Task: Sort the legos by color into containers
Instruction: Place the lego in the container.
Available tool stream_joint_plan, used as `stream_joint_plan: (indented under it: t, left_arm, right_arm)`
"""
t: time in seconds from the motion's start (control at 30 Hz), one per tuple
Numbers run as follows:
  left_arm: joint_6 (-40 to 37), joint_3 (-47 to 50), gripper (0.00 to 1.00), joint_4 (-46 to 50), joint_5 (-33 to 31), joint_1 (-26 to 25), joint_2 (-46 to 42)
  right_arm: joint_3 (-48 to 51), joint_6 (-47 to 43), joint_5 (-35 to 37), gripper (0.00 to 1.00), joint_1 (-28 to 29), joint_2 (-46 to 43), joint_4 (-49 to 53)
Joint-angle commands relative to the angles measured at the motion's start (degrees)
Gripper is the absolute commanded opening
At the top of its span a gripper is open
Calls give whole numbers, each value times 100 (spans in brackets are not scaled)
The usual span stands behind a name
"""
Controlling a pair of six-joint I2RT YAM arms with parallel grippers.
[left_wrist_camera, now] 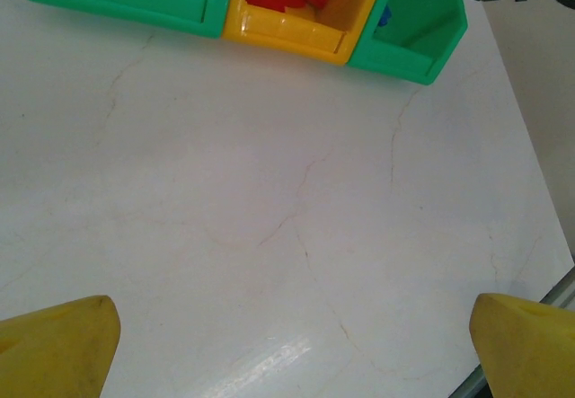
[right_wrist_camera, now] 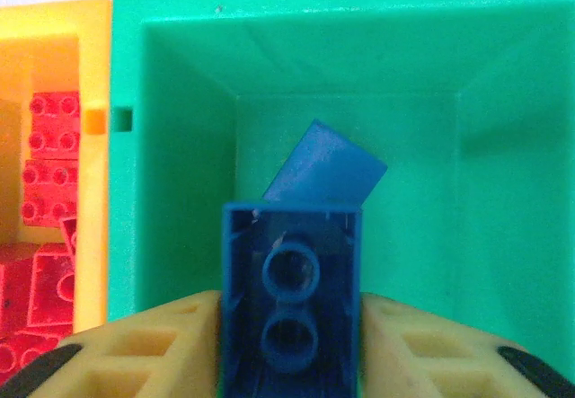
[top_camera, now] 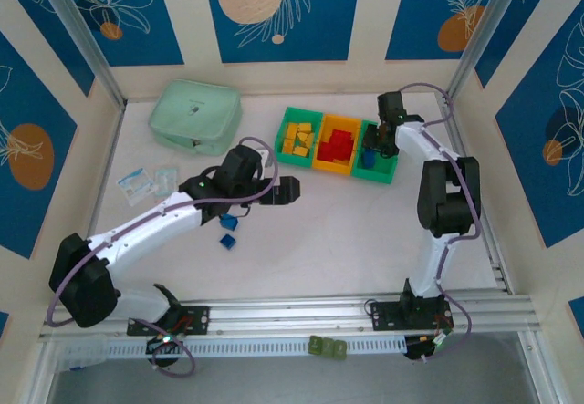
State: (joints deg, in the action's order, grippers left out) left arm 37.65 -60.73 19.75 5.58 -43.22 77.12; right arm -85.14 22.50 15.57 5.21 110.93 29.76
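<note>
Right fingers [right_wrist_camera: 193,326] clamped on blue brick [right_wrist_camera: 292,299] over right green bin [right_wrist_camera: 503,191], another blue brick [right_wrist_camera: 328,169] lay tilted inside, red bricks [top_camera: 340,146] sat in orange bin [top_camera: 333,169], yellow bricks [top_camera: 299,138] in left green bin [top_camera: 294,160], left fingers [left_wrist_camera: 54,344] stood apart over bare table [left_wrist_camera: 269,218], two blue bricks [top_camera: 228,223] lay loose beside left arm [top_camera: 155,214].

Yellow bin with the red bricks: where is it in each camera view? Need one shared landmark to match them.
Top external: the yellow bin is upper middle, centre of the row of three.
Left wrist: top edge, middle.
Right wrist: left edge, red bricks inside.
Shared landmark: the green bin against its right side, where the right gripper holds a blue brick.
</note>
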Motion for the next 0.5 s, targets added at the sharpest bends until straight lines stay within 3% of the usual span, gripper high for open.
stream_joint_plan:
  t: [0.0, 0.23, 0.47]
  left_arm:
    - [-176, -235, 99, 86, 2, -42, 24]
    - [-219, -173, 99, 105, -156, -37, -77]
    - [-269, 58, 99, 307, -417, 57, -374]
  right_arm:
    - [-150, -72, -226, 48, -13, -182, 48]
    - [294, -40, -208, 59, 228, -875, -63]
    - [1013, 68, -122, 65, 1002, -1616, 10]
